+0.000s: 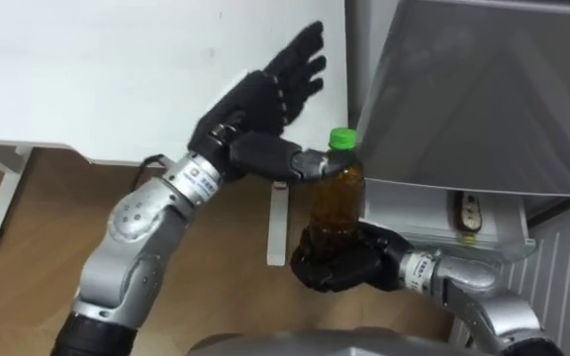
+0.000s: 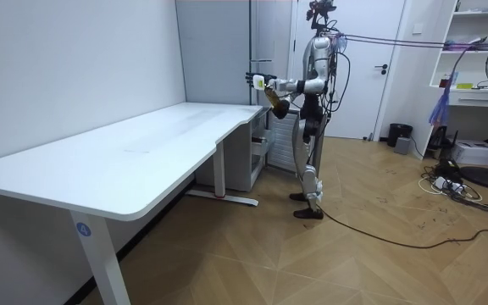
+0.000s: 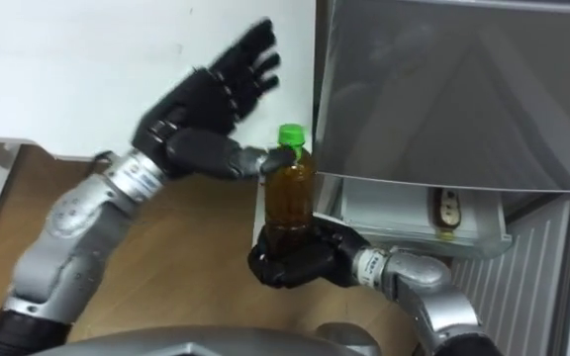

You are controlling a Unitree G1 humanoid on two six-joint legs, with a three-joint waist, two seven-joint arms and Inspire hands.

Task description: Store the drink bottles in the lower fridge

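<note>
The right hand (image 1: 339, 262) is seen lowest and closest, its dark fingers clenched round the base of the drink bottle (image 1: 336, 203). The bottle is held upright in the air just in front of the grey fridge (image 1: 463, 89). It is a clear plastic bottle filled with an amber-brown liquid and closed with a bright green screw cap (image 1: 341, 138). Its lower part is covered by the fingers around it.

The left hand (image 1: 265, 99) is raised on the side of the bottle away from the fridge. Its fingers are stretched straight and spread, pointing up and towards the fridge, and nothing is grasped. Its thumb is laid out sideways, and its tip is met by the bottle's neck just under the cap.

Below the fridge's slanted grey panel a white compartment (image 1: 414, 203) is open. A brown item with a pale label (image 1: 466, 213), apparently another bottle, is seen inside it.

On the far side of the left hand from the fridge, a white desk (image 1: 117, 79) is seen, with a wooden floor (image 1: 57, 208) beneath it.

In the room view the robot is seen standing upright at the far end of the desk, facing the fridge, with the bottle held out at chest height.
</note>
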